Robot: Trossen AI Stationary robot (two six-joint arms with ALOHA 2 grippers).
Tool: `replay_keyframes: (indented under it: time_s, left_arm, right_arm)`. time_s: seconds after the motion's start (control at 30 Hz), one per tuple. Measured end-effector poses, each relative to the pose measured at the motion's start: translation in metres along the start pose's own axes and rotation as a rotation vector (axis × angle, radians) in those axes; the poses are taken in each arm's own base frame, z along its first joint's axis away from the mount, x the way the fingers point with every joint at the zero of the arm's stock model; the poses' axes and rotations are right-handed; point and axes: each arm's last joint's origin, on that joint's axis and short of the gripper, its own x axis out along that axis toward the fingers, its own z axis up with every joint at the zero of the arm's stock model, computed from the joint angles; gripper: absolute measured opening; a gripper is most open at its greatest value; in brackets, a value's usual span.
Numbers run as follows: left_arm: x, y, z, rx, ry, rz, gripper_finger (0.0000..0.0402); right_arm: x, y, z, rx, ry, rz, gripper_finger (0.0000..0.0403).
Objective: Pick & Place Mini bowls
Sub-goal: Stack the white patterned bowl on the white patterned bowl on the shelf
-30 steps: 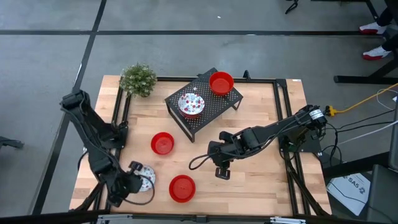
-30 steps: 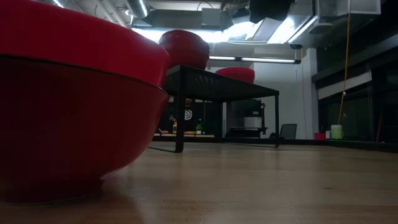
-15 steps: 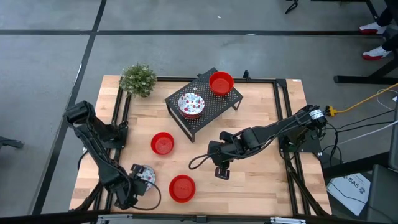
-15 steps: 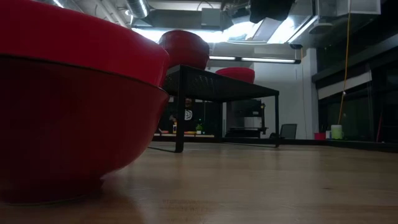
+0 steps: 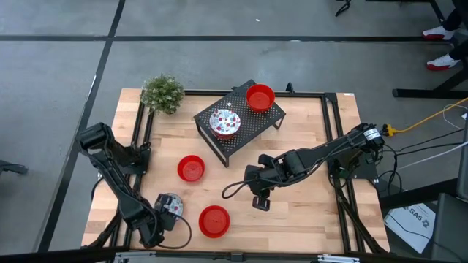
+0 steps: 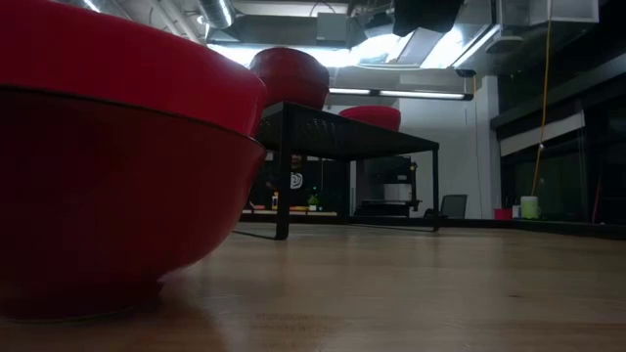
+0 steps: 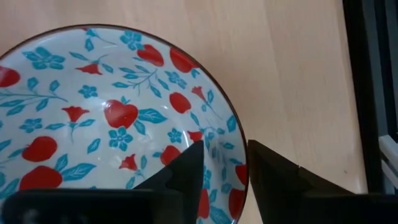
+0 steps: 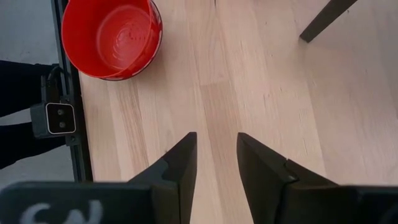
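Left gripper [image 5: 162, 213]: low at the table's 7 o'clock corner, its fingers [image 7: 186, 171] straddling the rim of the floral bowl [image 5: 170, 207], one inside and one outside; a thin gap shows in the left wrist view, so whether they are actually pressing on the rim is hard to say.
Floral bowl in the gripper: white with red fruit and blue leaves, sitting at the 7 o'clock corner of the wooden table [image 5: 307, 212], just beside the red bowl at the front edge.
Red bowl at the front edge [image 5: 214, 220]: plain glossy red, upright at about 6 o'clock, apart from the left gripper.
Red bowl at mid-table [image 5: 191, 168]: upright on bare wood toward 9 o'clock of centre, near the rack's front leg.
Black mesh rack [image 5: 241, 126]: stands toward 12 o'clock, carrying two bowls.
Floral bowl on the rack [image 5: 224, 122]: rests on the rack's 7 o'clock half.
Red bowl on the rack [image 5: 259, 97]: rests at the rack's 1 o'clock corner.
Right gripper [image 5: 261, 199]: hovers over bare wood just toward 5 o'clock of centre, its two fingers apart and holding nothing.
Potted plant [image 5: 162, 93]: small and green, at the table's 11 o'clock corner.
Low view: a red bowl [image 6: 108, 166] fills the near frame, with the rack behind it.
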Motion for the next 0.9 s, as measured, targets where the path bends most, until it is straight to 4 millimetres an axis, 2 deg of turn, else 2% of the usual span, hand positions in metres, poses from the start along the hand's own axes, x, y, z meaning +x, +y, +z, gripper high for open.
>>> replay_keyframes:
  time_s: [0.23, 0.43, 0.57, 0.9]
  left_arm:
    - [-0.003, 0.001, 0.001, -0.026, -0.023, 0.028, 0.0023]
    - [-0.011, 0.005, 0.002, -0.103, -0.072, 0.034, 0.0021]
    - [-0.023, 0.011, 0.007, -0.142, -0.094, -0.021, 0.0007]
    - [-0.065, 0.032, 0.012, -0.194, -0.132, -0.199, 0.0006]
  right_arm:
    - [0.000, 0.000, 0.000, 0.000, 0.000, 0.000, 0.0114]
    - [0.000, 0.000, 0.000, -0.004, 0.000, 0.000, 0.0114]
    - [0.000, 0.000, 0.000, -0.008, 0.000, 0.000, 0.0114]
    - [0.000, 0.000, 0.000, -0.009, 0.000, 0.000, 0.0114]
